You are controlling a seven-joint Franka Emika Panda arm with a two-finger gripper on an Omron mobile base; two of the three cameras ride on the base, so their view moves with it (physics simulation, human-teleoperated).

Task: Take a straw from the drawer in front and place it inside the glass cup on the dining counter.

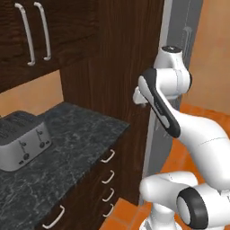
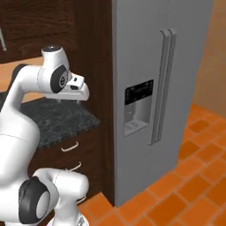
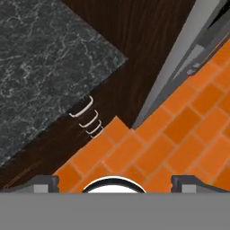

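Note:
A stack of shallow dark brown drawers with small curved silver handles sits under the black counter, all shut; the top drawer (image 1: 99,162) (image 2: 66,149) (image 3: 80,113) lies below and left of my hand. My gripper (image 1: 142,103) (image 2: 69,100) (image 3: 114,183) hangs high in front of the counter's corner, pointing down at the floor, open, with nothing between its fingers. The straw, the glass cup and the dining counter are out of view.
A silver toaster (image 1: 22,140) stands on the black speckled counter (image 1: 76,143). Upper cabinets with long vertical handles (image 1: 29,33) hang above it. A tall dark wood panel (image 1: 117,58) and a grey fridge (image 2: 163,88) rise to the right. Orange tiled floor (image 2: 190,176) lies open.

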